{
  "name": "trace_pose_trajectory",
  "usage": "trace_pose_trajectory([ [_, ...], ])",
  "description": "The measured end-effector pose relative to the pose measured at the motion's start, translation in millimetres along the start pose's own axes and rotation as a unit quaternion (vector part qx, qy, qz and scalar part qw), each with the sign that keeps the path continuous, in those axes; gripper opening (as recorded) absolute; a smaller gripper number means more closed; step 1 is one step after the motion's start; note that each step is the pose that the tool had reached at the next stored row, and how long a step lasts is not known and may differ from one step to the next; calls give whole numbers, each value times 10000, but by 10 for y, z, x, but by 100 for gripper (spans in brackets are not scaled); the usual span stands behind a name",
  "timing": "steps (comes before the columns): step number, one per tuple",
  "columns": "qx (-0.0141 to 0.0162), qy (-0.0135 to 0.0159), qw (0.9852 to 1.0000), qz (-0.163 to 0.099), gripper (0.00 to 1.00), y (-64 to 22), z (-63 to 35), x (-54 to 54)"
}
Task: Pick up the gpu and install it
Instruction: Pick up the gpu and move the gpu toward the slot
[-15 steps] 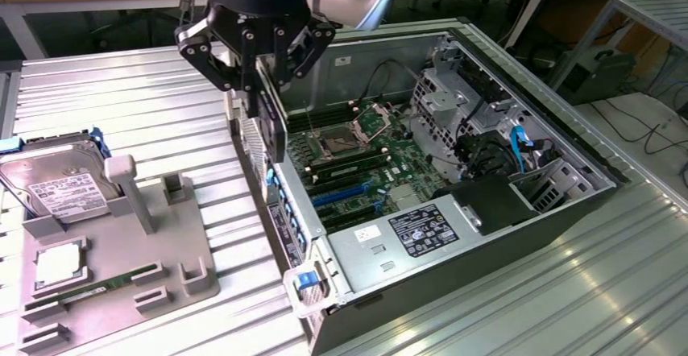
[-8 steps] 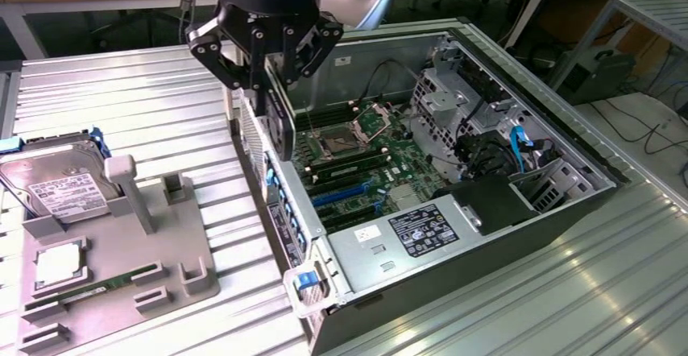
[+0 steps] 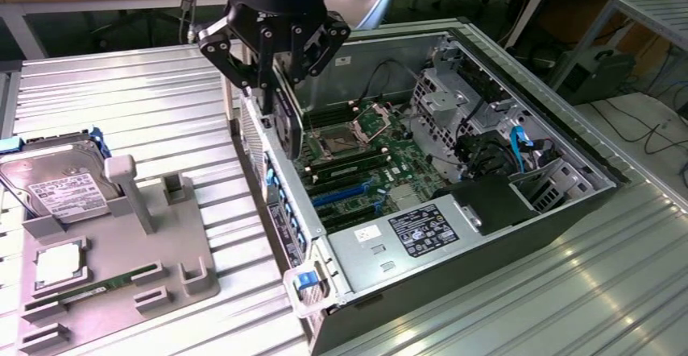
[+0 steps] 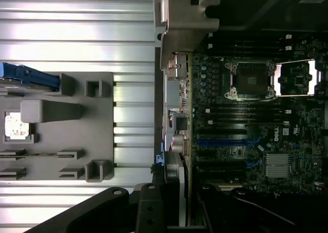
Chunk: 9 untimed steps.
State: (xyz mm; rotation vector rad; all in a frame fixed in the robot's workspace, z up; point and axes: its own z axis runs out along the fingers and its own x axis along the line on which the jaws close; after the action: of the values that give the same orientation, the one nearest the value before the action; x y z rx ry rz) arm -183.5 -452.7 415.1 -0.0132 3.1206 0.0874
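The gpu (image 3: 286, 122) is a thin, flat, dark card. It hangs on edge, upright with its long side running downward, gripped at its upper part in the claw (image 3: 277, 90). It sits clear of the worktop, above the rim of the open computer case (image 3: 484, 291) on the exterior view's left.

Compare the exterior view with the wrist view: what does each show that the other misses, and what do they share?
Exterior view adds: blue cables and a silver cover with a black label inside the case. Wrist view adds: white lettering printed on the motherboard. Both: the gripper holding the graphics card upright, the board's blue slots, and the grey holder beside the case.
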Motion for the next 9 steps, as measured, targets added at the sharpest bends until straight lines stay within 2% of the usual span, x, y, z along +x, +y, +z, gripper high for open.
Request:
trace_pose_trajectory([
  [9,0,0,10000,0,28,-1,4,-122],
])
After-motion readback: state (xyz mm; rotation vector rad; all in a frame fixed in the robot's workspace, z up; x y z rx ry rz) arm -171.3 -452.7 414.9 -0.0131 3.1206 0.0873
